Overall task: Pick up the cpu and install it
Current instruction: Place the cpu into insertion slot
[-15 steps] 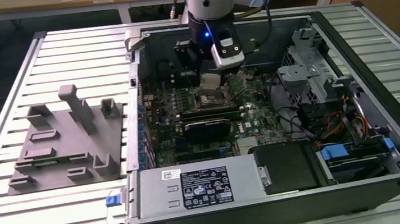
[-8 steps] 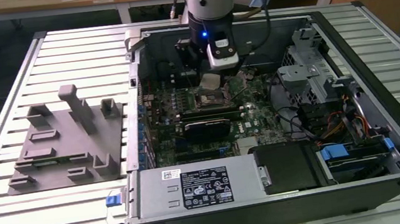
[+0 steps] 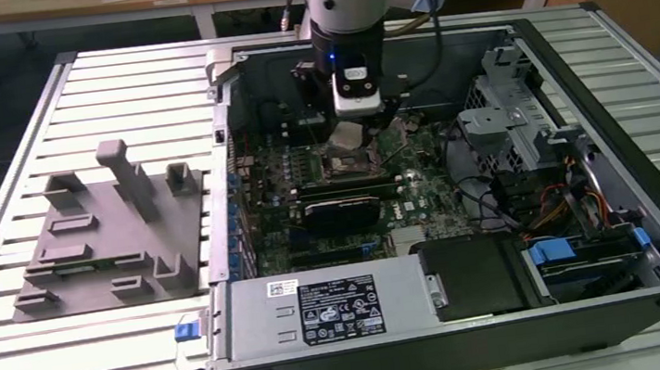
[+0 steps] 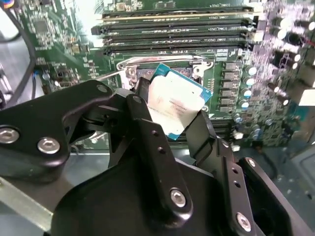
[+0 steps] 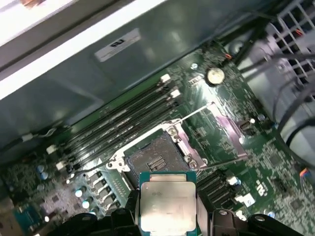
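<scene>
Black claw point(image 4: 170, 111) tight around the cpu point(image 5: 167, 201), its printed top illegible, near the open socket point(image 5: 155, 160).

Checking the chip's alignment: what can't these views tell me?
The underside of the cpu faces away in both wrist views.
The socket is mostly hidden behind the cpu and the gripper in the second wrist view.
The socket pins are too small to check in the first wrist view.
The gap between cpu and socket is too small to judge in the exterior view.

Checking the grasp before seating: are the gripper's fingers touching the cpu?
Touching. In the second wrist view the gripper presses its black fingers against opposite edges of the cpu, which is held tilted between them.
</scene>
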Robot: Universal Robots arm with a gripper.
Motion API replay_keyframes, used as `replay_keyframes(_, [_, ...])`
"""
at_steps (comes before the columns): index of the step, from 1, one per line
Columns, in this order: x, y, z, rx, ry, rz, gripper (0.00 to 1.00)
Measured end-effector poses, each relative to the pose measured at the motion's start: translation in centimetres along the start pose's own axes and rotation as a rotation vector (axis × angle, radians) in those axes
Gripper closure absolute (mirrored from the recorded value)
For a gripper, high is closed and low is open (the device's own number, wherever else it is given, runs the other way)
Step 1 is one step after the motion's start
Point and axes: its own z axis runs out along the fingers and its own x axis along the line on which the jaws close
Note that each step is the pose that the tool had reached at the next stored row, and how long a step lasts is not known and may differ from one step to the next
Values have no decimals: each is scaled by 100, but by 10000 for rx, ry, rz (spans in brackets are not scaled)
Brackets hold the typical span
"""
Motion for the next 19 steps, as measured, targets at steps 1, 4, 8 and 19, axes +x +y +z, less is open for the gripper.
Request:
replay_keyframes(1, [0,0,1,3,-9,186,46])
replay_keyframes(4, [0,0,4,12,-35,735,46])
replay_keyframes(8, [0,0,8,23,-69,1454,46])
replay_keyframes(19, [0,-1,23,55,-164,3462,46])
